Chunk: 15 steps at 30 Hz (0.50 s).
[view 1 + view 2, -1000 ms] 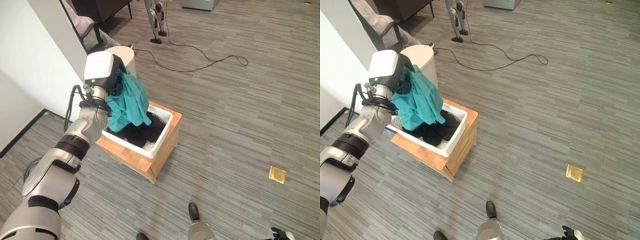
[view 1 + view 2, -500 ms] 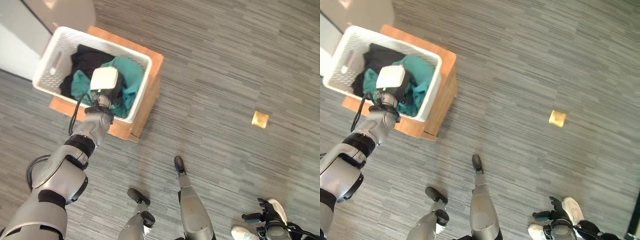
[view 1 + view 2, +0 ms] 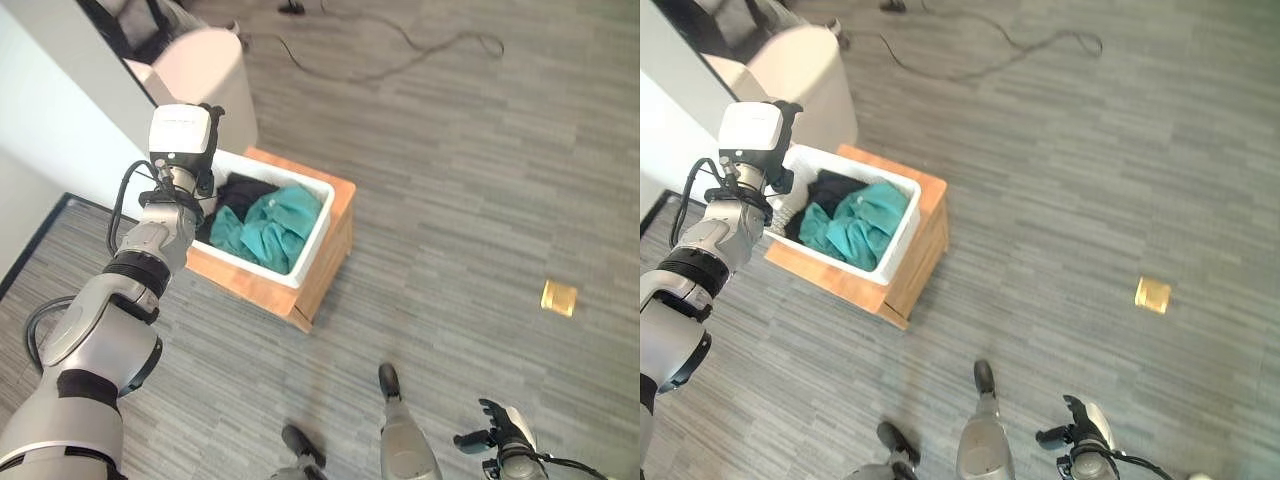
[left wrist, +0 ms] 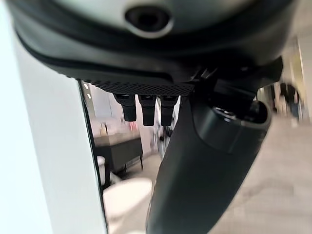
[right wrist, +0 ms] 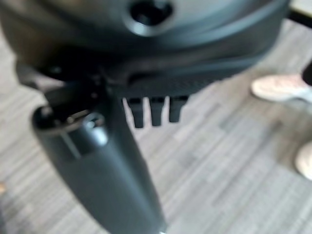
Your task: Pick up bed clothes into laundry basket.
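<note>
With the left hand (image 3: 182, 140) fingers released above the laundry basket (image 3: 312, 232) rim, the teal garment (image 3: 268, 228) lying below that rim should stay inside even if the arm clips the basket.

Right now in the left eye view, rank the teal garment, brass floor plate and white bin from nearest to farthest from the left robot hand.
From the left robot hand:
1. White bin, just beyond it.
2. Teal garment, in the laundry basket; nearly as close.
3. Brass floor plate, far right.

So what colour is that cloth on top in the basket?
Teal; the cloth shows best in the left eye view, lying in the white basket.
</note>
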### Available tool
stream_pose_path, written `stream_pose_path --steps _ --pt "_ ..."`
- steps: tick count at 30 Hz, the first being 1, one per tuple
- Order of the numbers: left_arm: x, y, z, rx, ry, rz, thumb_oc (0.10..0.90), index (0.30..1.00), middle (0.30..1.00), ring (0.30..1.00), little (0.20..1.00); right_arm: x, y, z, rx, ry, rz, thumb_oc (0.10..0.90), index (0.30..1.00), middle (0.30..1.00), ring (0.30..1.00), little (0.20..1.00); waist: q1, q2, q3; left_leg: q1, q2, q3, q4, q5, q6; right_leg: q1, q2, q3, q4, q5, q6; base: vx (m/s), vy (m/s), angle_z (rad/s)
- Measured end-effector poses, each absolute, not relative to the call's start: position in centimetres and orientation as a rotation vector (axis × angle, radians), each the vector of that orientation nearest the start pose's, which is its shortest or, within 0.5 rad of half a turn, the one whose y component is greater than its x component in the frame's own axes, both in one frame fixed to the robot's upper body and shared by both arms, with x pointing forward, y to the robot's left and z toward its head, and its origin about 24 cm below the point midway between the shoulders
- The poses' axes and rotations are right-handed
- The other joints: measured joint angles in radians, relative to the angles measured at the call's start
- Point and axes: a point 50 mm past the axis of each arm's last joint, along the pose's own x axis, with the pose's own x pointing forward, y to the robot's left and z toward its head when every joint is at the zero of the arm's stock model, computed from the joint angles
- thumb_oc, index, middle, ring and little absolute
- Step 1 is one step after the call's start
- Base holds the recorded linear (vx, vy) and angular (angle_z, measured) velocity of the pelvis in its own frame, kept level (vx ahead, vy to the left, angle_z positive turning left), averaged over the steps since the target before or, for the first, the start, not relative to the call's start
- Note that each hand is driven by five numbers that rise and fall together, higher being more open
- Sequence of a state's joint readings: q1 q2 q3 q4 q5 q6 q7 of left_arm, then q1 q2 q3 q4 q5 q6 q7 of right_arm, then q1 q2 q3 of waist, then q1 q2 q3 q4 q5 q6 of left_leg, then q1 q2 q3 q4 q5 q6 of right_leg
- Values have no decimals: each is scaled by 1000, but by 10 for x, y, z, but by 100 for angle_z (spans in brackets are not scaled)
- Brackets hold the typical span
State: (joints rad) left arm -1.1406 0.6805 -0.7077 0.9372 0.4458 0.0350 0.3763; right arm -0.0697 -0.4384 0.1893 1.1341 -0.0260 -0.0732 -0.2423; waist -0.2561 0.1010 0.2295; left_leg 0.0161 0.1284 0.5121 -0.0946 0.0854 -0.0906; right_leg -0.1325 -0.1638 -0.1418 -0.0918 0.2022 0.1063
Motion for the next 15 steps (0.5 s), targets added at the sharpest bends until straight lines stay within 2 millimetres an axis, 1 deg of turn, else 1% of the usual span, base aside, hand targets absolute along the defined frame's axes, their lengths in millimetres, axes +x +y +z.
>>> stream_pose_path --steps 1,2,3,4,5,6,7,8,9,10,11,12,13,14,15 --pt "406 221 231 1455 -333 270 800 900 900 900 900 144 -304 -117 -642 966 -264 800 900 900 900 900 7 -11 -6 16 2 -3 0 -2 -1 20 -1 -6 0 -3 0 60 -36 16" --pt "405 216 233 1424 -364 243 800 900 900 900 900 133 -304 -121 -643 1004 -263 800 900 900 900 900 8 -16 -32 15 4 -11 0 -2 -2 24 1 -15 -1 -9 2 16 -31 23" --pt "404 212 236 1397 -387 235 800 900 900 900 900 129 -302 -123 -641 1018 -258 800 900 900 900 900 21 -18 -57 12 4 -22 0 -2 -2 28 2 -21 0 -12 2 5 -43 27" --pt "401 210 241 1373 -415 235 800 900 900 900 900 128 -301 -124 -634 1023 -247 800 900 900 900 900 27 -23 -68 17 4 -29 1 -2 -2 37 3 -25 0 -13 1 -3 -72 22" --pt "395 213 246 1347 -453 242 800 900 900 900 900 134 -299 -122 -628 1003 -236 800 900 900 900 900 37 -25 -75 20 5 -33 1 -2 -2 45 2 -33 0 -14 2 -12 -66 17" --pt "382 217 252 1302 -519 255 800 900 900 900 900 138 -296 -119 -623 970 -231 800 900 900 900 900 43 -28 -77 26 6 -42 0 -2 -2 61 2 -46 0 -17 2 -8 -64 17" --pt "374 216 252 1255 -567 267 800 900 900 900 900 138 -295 -118 -618 954 -231 800 900 900 900 900 40 -29 -84 34 9 -49 0 -4 -4 68 2 -48 0 -22 3 -29 -72 35" --pt "367 215 250 1223 -609 278 800 900 900 900 900 141 -294 -116 -615 932 -225 800 900 900 900 900 63 -31 -96 33 13 -72 1 1 -4 84 6 -68 0 -26 3 -29 -71 33" --pt "355 226 244 1158 -617 304 800 900 900 900 900 154 -298 -104 -619 883 -226 800 900 900 900 900 76 -33 -98 31 14 -83 0 -7 -7 98 5 -80 0 -30 2 -29 -75 39" --pt "341 239 232 1096 -611 334 800 900 900 900 900 169 -310 -84 -654 806 -240 800 900 900 900 900 80 -26 -102 33 14 -98 0 -19 -10 109 4 -95 0 -35 3 -10 -53 43" --pt "335 244 221 1092 -596 338 800 900 900 900 900 178 -325 -67 -712 733 -280 800 900 900 900 900 91 -24 -111 34 16 -120 0 -13 -10 121 5 -107 0 -41 1 25 -80 48" --pt "329 255 209 1114 -543 340 800 900 900 900 900 188 -341 -49 -756 683 -318 800 900 900 900 900 122 -33 -123 37 18 -131 0 -12 -10 126 8 -115 0 -45 1 12 -80 38" --pt "316 273 194 1115 -483 363 800 900 900 900 900 199 -357 -21 -829 617 -332 800 900 900 900 900 144 -38 -121 35 20 -140 0 -18 -15 136 9 -123 0 -52 5 12 -56 27" --pt "298 294 180 1100 -421 413 800 900 900 900 900 210 -374 17 -920 517 -352 800 900 900 900 900 146 -23 -130 36 18 -153 0 -18 -14 144 6 -134 0 -57 6 20 -48 26" --pt "280 314 165 1091 -342 459 800 900 900 900 900 219 -382 47 -973 426 -379 800 900 900 900 900 143 -14 -135 40 18 -159 1 -16 -13 147 5 -141 -1 -58 7 19 -25 34"
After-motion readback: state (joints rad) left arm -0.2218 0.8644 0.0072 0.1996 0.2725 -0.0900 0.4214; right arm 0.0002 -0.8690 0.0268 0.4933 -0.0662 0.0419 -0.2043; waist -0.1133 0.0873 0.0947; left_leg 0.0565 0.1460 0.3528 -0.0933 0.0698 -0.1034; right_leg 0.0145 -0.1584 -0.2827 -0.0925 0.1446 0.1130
